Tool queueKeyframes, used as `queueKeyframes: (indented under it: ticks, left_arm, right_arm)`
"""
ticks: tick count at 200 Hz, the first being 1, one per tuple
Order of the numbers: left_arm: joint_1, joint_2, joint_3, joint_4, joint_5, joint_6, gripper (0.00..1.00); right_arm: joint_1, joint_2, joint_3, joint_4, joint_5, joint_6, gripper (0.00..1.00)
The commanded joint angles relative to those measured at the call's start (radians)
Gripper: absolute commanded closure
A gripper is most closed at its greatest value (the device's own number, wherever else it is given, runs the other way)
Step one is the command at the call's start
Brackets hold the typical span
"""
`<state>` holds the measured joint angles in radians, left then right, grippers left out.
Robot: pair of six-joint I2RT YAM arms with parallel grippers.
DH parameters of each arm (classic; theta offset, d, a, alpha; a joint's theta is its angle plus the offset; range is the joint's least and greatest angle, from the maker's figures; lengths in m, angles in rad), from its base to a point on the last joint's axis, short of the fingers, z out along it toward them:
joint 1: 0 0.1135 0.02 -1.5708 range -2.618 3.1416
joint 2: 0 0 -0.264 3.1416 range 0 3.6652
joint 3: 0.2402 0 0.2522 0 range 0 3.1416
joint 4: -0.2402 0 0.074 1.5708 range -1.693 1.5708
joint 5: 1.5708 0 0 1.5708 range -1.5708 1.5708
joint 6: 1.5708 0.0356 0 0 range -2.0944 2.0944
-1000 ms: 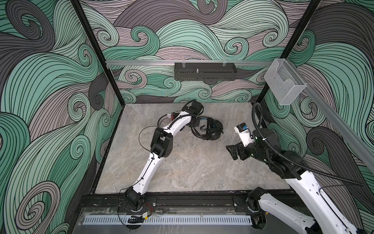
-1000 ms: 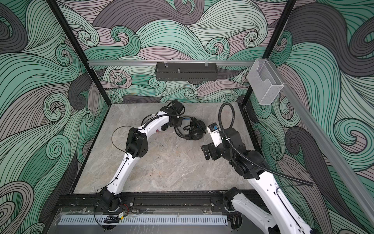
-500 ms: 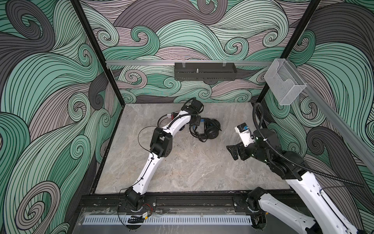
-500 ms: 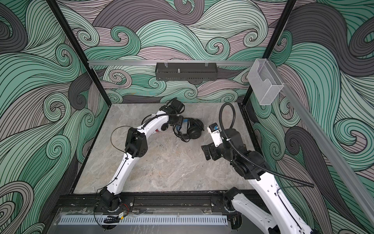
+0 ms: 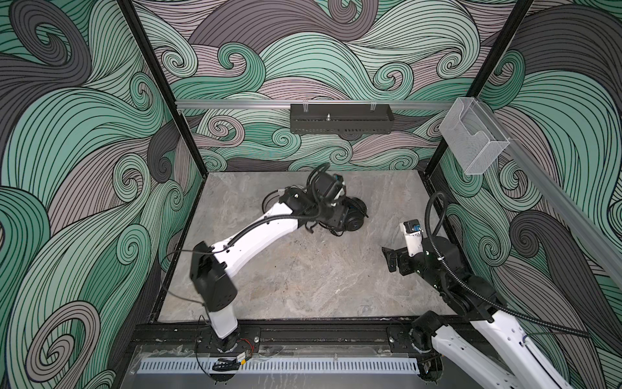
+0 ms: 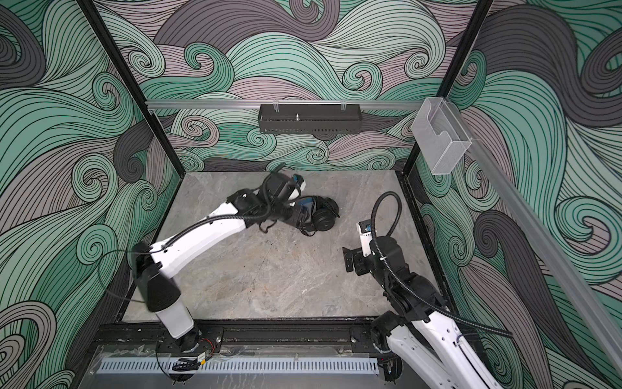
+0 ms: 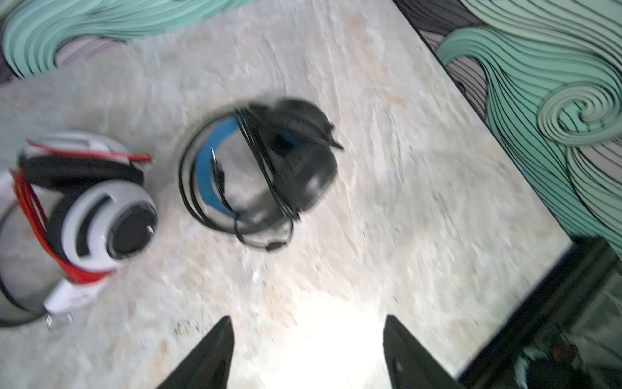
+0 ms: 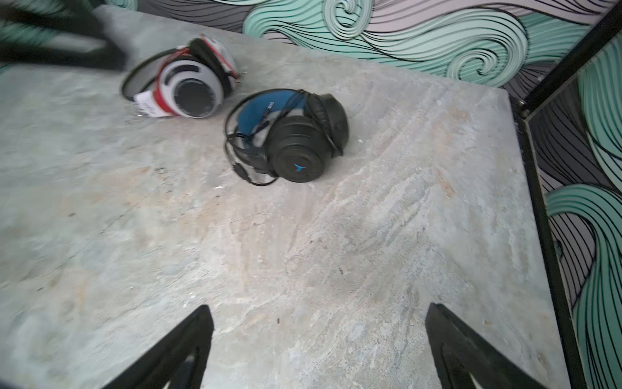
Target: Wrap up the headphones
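Two headsets lie on the table in the left wrist view, side by side but apart. The white headset has its red cord bound round it, and the black headset has its black cord crossing the blue-lined band and cup. The left gripper hangs over bare table short of them, its fingers spread with nothing between. A second ago it was nearly closed right at the black headset, so it has let go and drawn back. The smeared picture suits an arm on the move.

In the right wrist view the black headset rests on one cup, with a short loop of cord and a small inline piece lying loose on the table beside it. The white headset sits just beyond. The right gripper holds its fingers wide apart, empty, well short of both.

In both top views the pair sits toward the far edge of the table, about midway along it, the white one mostly hidden under the left arm. The right gripper is moving near the right edge, a little lower than it was a second ago.

The release suggests the black cord's winding is finished or nearly so. Only that loose loop may still want tucking.
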<state>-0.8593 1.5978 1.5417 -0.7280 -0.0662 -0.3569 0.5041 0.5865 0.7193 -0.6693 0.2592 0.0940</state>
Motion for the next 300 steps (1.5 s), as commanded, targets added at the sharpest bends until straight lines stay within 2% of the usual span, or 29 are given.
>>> queueKeyframes:
  ticks: [1,13,25,52,61,71,96,114,127,155,163,195,213,240,254,272,285,300]
  left_arm:
    - [0.011,-0.240,-0.336,0.054,-0.086,-0.191,0.23]
    - [0.011,-0.400,-0.507,0.079,-0.177,-0.244,0.21]
    - [0.013,-0.554,-0.615,0.037,-0.323,-0.319,0.16]
    - [0.052,-0.843,-0.771,-0.099,-0.623,-0.429,0.07]
    - [0.069,-0.926,-0.819,-0.094,-0.689,-0.377,0.01]
    - [0.082,-1.013,-0.867,-0.070,-0.787,-0.338,0.01]
    - [0.100,-1.200,-1.017,0.133,-0.970,-0.050,0.01]
    - [0.121,-1.277,-1.113,0.271,-1.071,0.079,0.01]
    - [0.144,-1.301,-1.161,0.321,-1.070,0.127,0.01]
    - [0.158,-1.319,-1.174,0.221,-1.051,0.003,0.01]
    - [0.159,-1.329,-1.177,0.220,-1.043,0.009,0.01]
    - [0.171,-1.343,-1.246,0.486,-1.001,0.311,0.01]
    - [0.212,-1.299,-1.278,0.581,-0.976,0.350,0.01]
    - [0.275,-1.174,-1.335,0.766,-0.830,0.386,0.01]
    - [0.304,-1.080,-1.345,0.877,-0.798,0.394,0.01]
    - [0.391,-0.914,-1.337,0.981,-0.757,0.351,0.01]
    - [0.463,-0.785,-1.329,1.079,-0.656,0.324,0.01]
    - [0.504,-0.631,-1.329,1.242,-0.579,0.345,0.01]
  right_arm:
    - [-0.029,-0.034,-0.116,0.209,0.201,0.064,0.01]
    - [-0.045,-0.042,-0.190,0.299,0.229,0.026,0.01]
    - [-0.068,-0.044,-0.269,0.421,0.245,-0.026,0.01]
    - [-0.149,0.017,-0.391,0.613,0.154,-0.109,0.01]
    - [-0.149,0.046,-0.423,0.681,0.155,-0.129,0.01]
    - [-0.151,0.076,-0.455,0.749,0.123,-0.155,0.01]
    - [-0.167,0.143,-0.505,0.912,0.063,-0.168,0.01]
    - [-0.193,0.195,-0.512,1.021,0.060,-0.175,0.01]
    - [-0.216,0.230,-0.517,1.087,0.081,-0.162,0.01]
    - [-0.245,0.257,-0.545,1.195,0.075,-0.123,0.01]
    - [-0.251,0.271,-0.561,1.243,0.077,-0.114,0.01]
    - [-0.299,0.349,-0.578,1.330,0.115,-0.084,0.01]
    - [-0.341,0.446,-0.520,1.336,0.031,-0.128,0.01]
    - [-0.386,0.577,-0.486,1.434,-0.004,-0.097,0.01]
    - [-0.400,0.627,-0.491,1.492,-0.008,-0.086,0.01]
    - [-0.403,0.693,-0.475,1.556,-0.023,-0.103,0.01]
    - [-0.404,0.749,-0.434,1.546,-0.015,-0.122,0.01]
    - [-0.409,0.842,-0.429,1.631,0.009,-0.118,0.01]
